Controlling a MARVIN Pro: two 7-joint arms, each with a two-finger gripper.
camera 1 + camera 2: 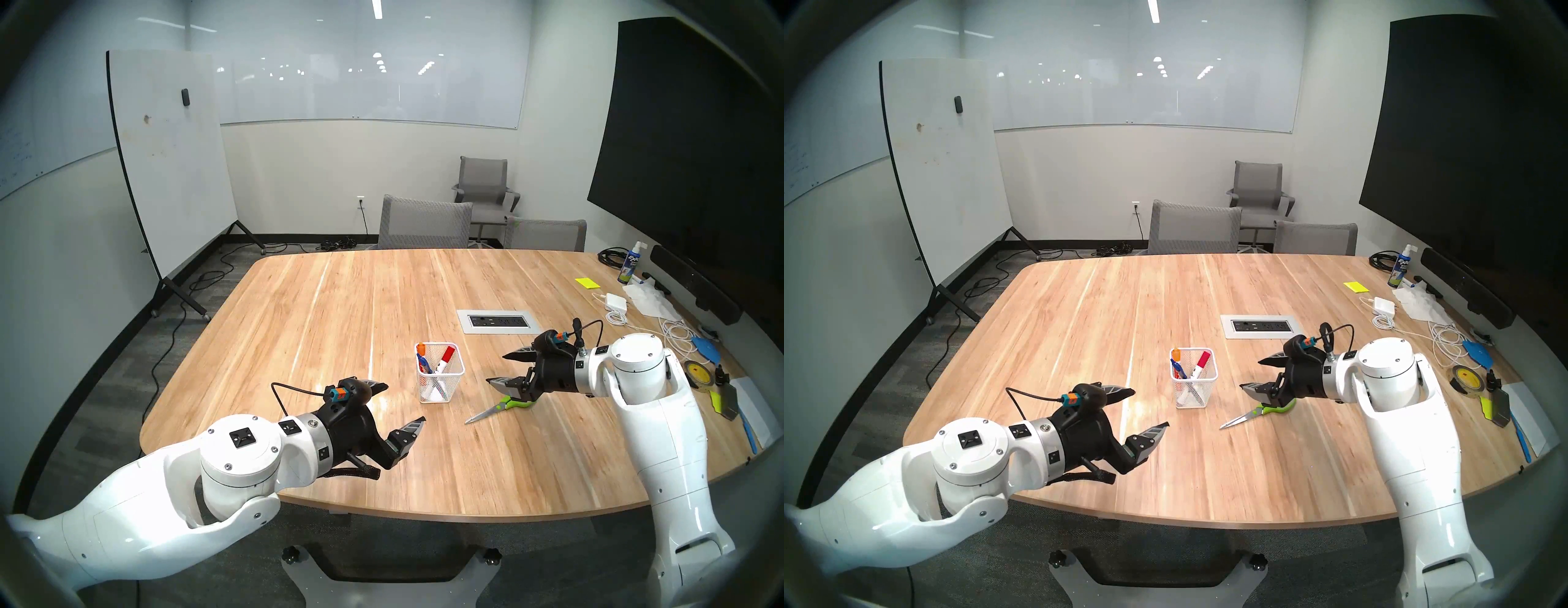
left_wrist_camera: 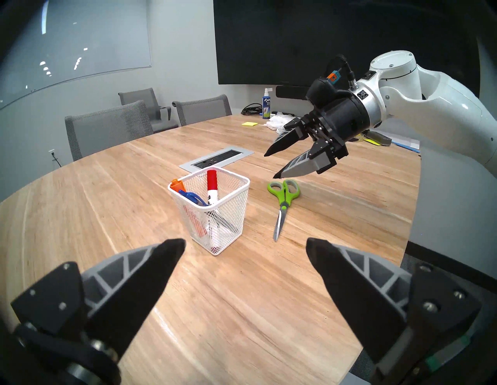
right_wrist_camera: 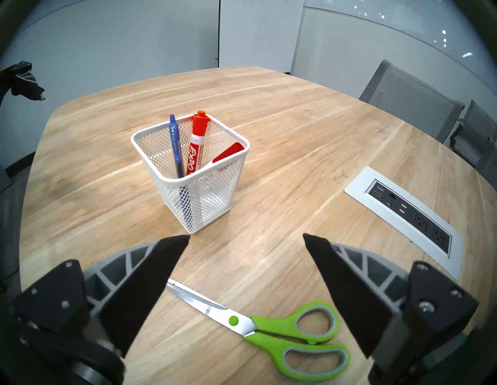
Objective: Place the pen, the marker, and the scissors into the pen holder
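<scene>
The left gripper (image 1: 405,403) hangs above the near-left part of the wooden table (image 1: 322,305), its jaws spread wide and holding nothing; to its right stands the pen holder (image 1: 441,378), a white mesh cup, upright on the table; inside it lean the blue pen (image 3: 174,142), an orange-capped marker (image 3: 197,142) and a red-capped marker (image 3: 228,154), all three with the tops above or at the rim; further right the scissors (image 3: 269,329) lie flat on the table, blades closed and pointing toward the holder side, green handles under the right gripper (image 1: 498,369); this gripper hovers just above the handles, jaws spread, not touching them; behind is a power outlet panel (image 1: 498,321).
</scene>
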